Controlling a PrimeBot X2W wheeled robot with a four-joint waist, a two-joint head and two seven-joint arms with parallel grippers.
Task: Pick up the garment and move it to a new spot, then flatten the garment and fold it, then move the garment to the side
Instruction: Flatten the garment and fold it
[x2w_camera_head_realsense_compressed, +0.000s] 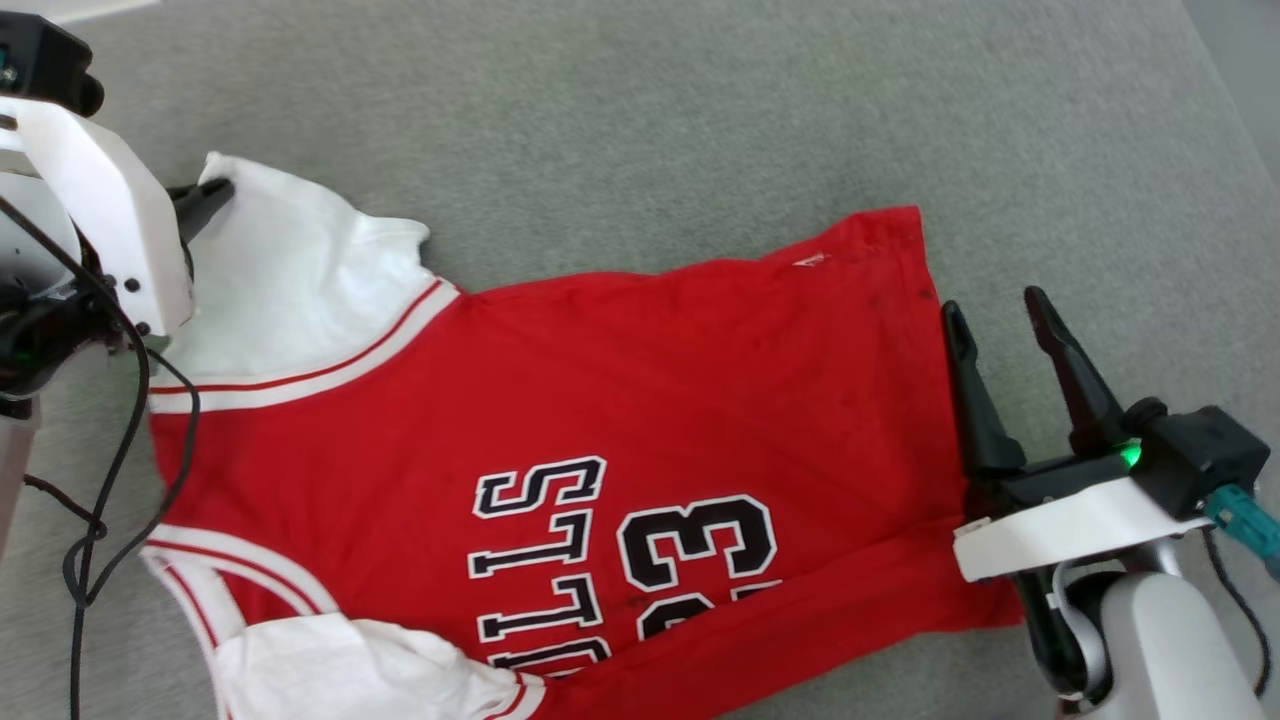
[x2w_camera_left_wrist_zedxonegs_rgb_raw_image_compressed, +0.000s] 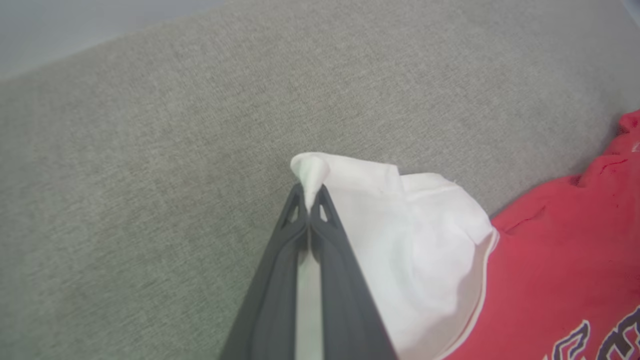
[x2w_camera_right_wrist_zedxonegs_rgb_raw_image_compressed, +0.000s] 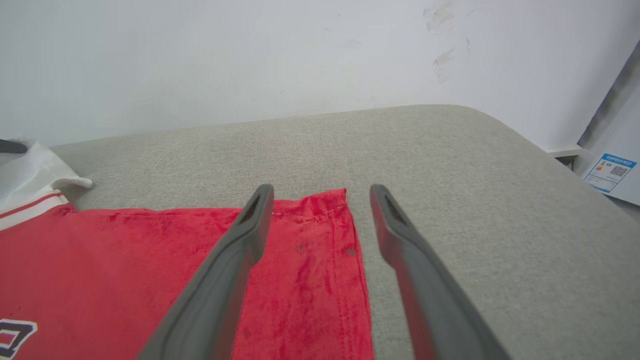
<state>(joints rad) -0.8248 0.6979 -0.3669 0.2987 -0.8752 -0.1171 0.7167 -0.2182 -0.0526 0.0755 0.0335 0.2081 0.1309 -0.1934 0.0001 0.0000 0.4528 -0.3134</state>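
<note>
Pinching the tip of the upper white sleeve (x2w_camera_left_wrist_zedxonegs_rgb_raw_image_compressed: 310, 170), the left gripper (x2w_camera_left_wrist_zedxonegs_rgb_raw_image_compressed: 310, 194) sat at the far left with its fingers pressed together on the cloth. Its own wrist view showed the fold squeezed between the pads, whereas the head view gave little more than a dark fingertip at the sleeve's edge beside the pale forearm (x2w_camera_head_realsense_compressed: 100, 220). The garment (x2w_camera_head_realsense_compressed: 620, 380) lay spread on the grey fabric surface (x2w_camera_head_realsense_compressed: 650, 110), collar end to the left and hem to the right. Its "BULLS" and "23" print faced up and ran under the folded-over red cloth near the bottom of the head view.

At the right, the right gripper (x2w_camera_head_realsense_compressed: 992, 305) had its fingers well apart and held nothing, one finger right at the hem edge. The right wrist view added that one finger lay over red cloth and the other over bare surface, with the hem's far corner between them. It also showed the white wall (x2w_camera_right_wrist_zedxonegs_rgb_raw_image_compressed: 250, 55) behind, the surface's rounded right end, and a labelled sheet (x2w_camera_right_wrist_zedxonegs_rgb_raw_image_compressed: 610, 172) beyond it. Bare grey surface stretched above the garment across the head view.
</note>
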